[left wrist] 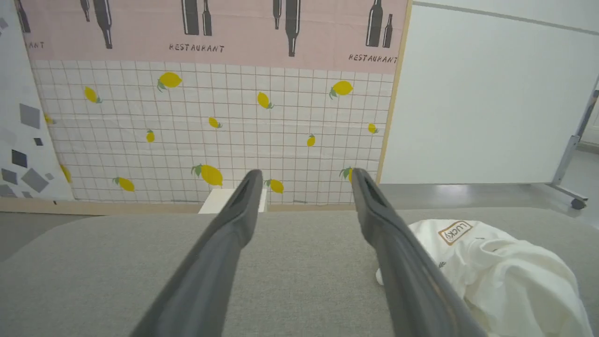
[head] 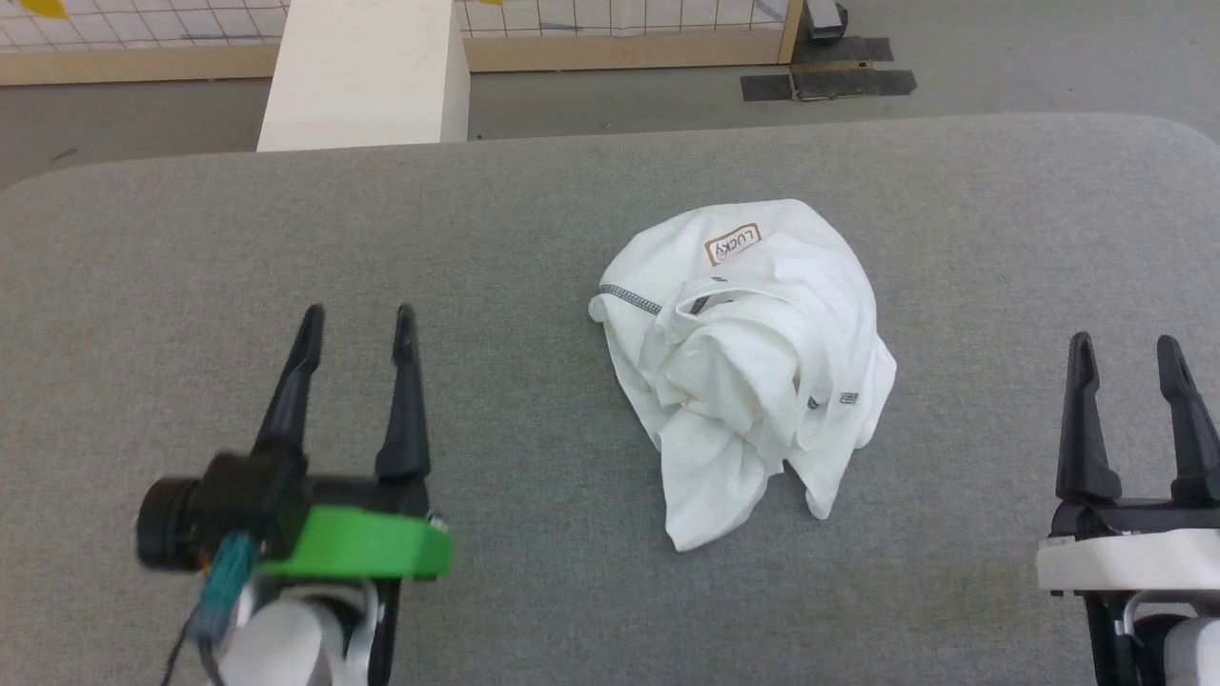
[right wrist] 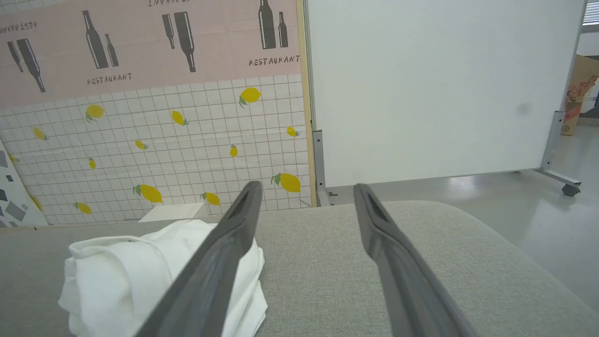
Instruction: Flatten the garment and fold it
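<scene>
The garment (head: pixel 753 362) is a white T-shirt lying in a crumpled heap a little right of the middle of the grey table (head: pixel 534 219), its brown-bordered "LUCKY" patch facing up at the far side. My left gripper (head: pixel 357 324) stands open at the lower left, well clear of the cloth, with nothing between its fingers. At the lower right my right gripper (head: pixel 1129 351) is open too, apart from the heap. In the left wrist view the garment (left wrist: pixel 496 271) lies to the right of my open left gripper (left wrist: pixel 305 177). The right wrist view has the garment (right wrist: pixel 121 276) left of my open right gripper (right wrist: pixel 306 191).
A white block (head: pixel 367 71) stands on the floor beyond the table's far edge at the left. Dark mats (head: pixel 829 81) lie on the floor at the far right. A tiled wall panel with lemons (left wrist: pixel 210 135) and a white partition (right wrist: pixel 435 89) stand behind the table.
</scene>
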You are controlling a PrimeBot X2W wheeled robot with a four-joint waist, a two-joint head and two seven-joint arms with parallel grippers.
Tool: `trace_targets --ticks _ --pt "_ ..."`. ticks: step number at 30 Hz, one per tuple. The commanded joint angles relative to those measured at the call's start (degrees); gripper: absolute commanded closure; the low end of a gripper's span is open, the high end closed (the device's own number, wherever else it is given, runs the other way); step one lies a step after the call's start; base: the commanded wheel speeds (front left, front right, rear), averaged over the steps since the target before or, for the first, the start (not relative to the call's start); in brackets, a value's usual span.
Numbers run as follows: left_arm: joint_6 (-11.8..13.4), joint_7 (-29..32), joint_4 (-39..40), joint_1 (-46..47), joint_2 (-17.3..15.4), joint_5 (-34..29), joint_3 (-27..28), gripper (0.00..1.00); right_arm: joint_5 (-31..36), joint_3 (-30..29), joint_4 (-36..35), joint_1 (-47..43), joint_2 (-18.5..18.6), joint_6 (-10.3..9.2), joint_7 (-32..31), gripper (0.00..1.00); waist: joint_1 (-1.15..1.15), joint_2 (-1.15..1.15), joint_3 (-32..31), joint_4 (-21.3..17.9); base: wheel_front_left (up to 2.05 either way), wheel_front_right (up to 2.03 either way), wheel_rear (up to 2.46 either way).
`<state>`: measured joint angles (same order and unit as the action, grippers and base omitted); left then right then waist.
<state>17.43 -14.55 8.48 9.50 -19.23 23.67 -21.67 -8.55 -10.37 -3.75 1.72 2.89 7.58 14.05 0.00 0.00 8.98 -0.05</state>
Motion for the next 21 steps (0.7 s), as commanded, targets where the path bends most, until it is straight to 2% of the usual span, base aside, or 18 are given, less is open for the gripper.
trace_targets --ticks 1,4,7,11,15,17,21 --pt "0.58 -0.4 2.52 -2.73 -0.71 -3.57 0.91 0.0 0.1 0.18 0.14 -0.79 -0.02 -0.09 -0.33 0.0 0.0 0.0 0.22 0.22 0.0 0.0 0.0" --pt "1.66 -0.42 5.94 -8.52 0.53 -7.56 2.52 0.0 0.12 0.51 0.2 -1.55 -0.02 -0.09 -0.71 0.0 0.0 0.0 0.46 0.44 0.0 0.0 0.0" --pt "1.05 -0.43 7.14 -12.33 3.35 -8.6 4.55 0.0 0.05 0.48 0.17 -2.15 -0.02 -0.09 -1.11 0.0 0.0 0.0 0.62 0.9 0.0 0.0 0.0" --pt "-1.56 -0.44 7.33 -13.55 6.98 -9.52 6.42 0.0 0.94 0.1 -0.37 -2.02 -0.02 -0.09 -2.52 0.0 0.0 0.0 1.1 1.76 0.0 0.0 0.0" --pt "-4.48 -0.44 6.66 -12.52 9.76 -11.02 7.9 0.0 2.59 0.29 -1.86 -0.05 0.21 -0.09 -7.35 0.0 0.0 0.0 2.52 2.38 0.0 0.0 0.0" --pt "-5.77 -0.44 6.39 -11.77 11.11 -11.67 8.65 0.0 1.92 0.56 -2.3 1.91 1.64 -0.09 -10.57 0.0 0.0 0.0 3.66 2.6 0.0 0.0 0.0" --pt "-8.06 -0.44 5.69 -10.53 13.24 -12.89 9.62 0.0 0.45 2.22 -1.79 5.83 7.68 -0.09 -18.27 0.0 0.0 0.0 6.41 3.42 0.0 0.0 0.0"
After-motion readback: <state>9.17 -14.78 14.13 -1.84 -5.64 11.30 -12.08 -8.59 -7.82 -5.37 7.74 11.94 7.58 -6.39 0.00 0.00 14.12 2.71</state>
